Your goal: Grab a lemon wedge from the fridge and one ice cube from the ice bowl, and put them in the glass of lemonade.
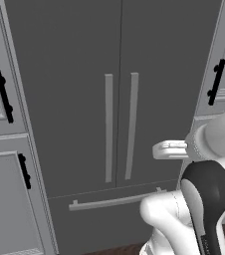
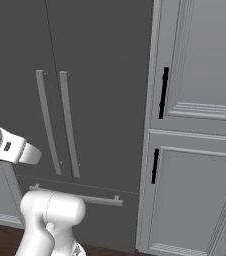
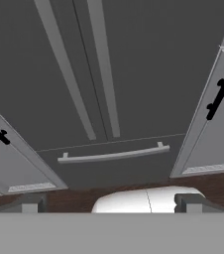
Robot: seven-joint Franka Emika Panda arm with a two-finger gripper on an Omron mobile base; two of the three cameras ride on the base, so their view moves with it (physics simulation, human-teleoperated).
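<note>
At twelve o'clock, the tall dark grey double-door fridge (image 1: 84, 99) stands shut, clear room before it; fingers (image 3: 29, 203) spread wide, holding nothing.

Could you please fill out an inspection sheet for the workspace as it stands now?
Surface: dark wood floor below the fridge; no counter seen.
Job's things: fridge, both doors shut, drawer shut; two vertical handles untouched.
Clutter: nothing seen.
End effector: end effector open, empty, facing the fridge front and apart from it.
Cables: nothing seen.
Surroundings: light grey cabinets with black handles on both sides of the fridge, all shut.
</note>
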